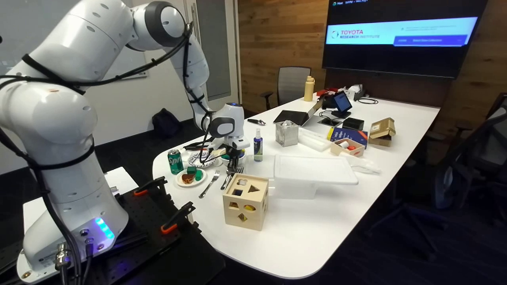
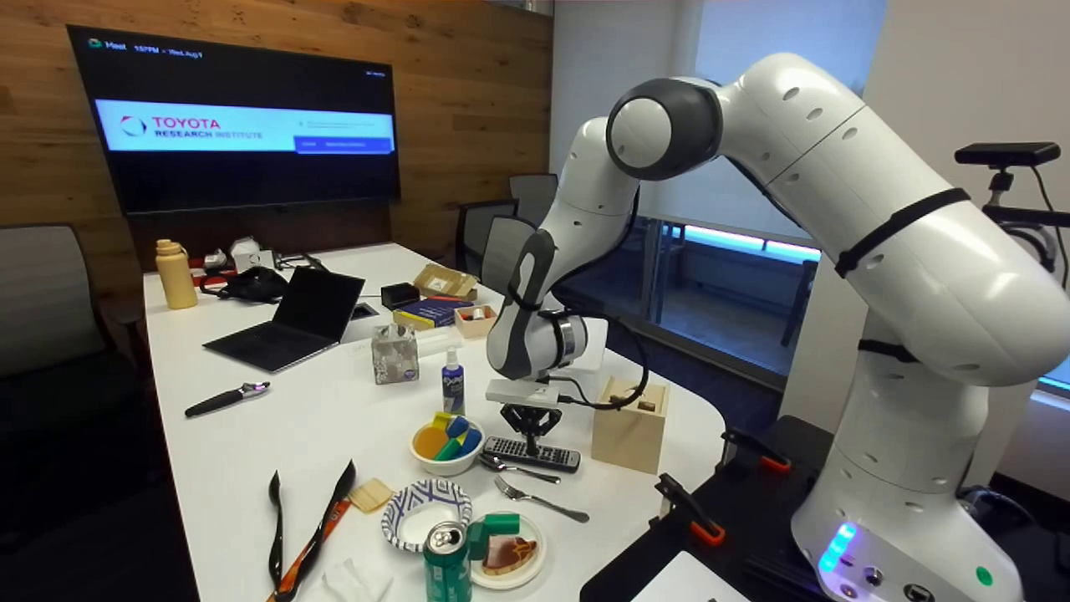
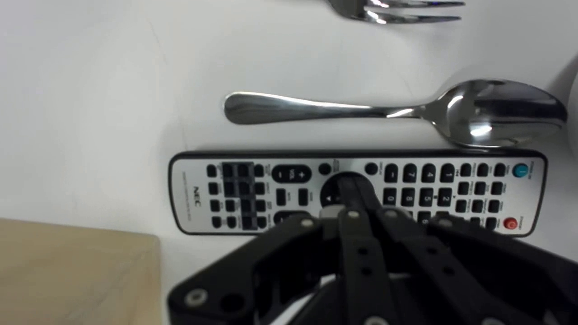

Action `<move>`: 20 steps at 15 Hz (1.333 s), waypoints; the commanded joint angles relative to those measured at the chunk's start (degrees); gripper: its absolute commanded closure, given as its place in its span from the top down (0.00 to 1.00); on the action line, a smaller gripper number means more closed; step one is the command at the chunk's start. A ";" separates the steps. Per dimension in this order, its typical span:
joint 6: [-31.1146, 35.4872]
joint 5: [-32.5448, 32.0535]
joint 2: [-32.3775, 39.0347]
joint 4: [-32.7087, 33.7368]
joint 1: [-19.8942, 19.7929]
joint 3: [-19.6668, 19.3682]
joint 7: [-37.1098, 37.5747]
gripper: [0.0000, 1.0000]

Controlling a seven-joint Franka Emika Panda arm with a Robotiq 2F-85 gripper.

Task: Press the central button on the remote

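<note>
White table (image 1: pixel 297 245), remote (image 3: pixel 293 194), central pad (image 3: pixel 330 192) part-hidden by end effector (image 3: pixel 360 192)

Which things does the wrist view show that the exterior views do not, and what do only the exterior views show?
Only the wrist view: readable NEC lettering, a distinct red button and blue button.
Only the exterior views: the green can, spray bottle, water bottle and wall screen, in both exterior views.
Shared by the wrist view and an exterior view: the gripper, remote, fork, spoon and wooden box.
</note>
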 commanded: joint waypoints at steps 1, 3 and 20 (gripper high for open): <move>2.94 -3.68 -8.04 -9.18 6.01 -4.58 6.69 0.00; 3.58 -6.76 -11.44 -11.96 8.36 -6.85 8.47 0.00; 1.10 -11.58 -31.27 -20.40 -3.76 3.47 -2.18 1.00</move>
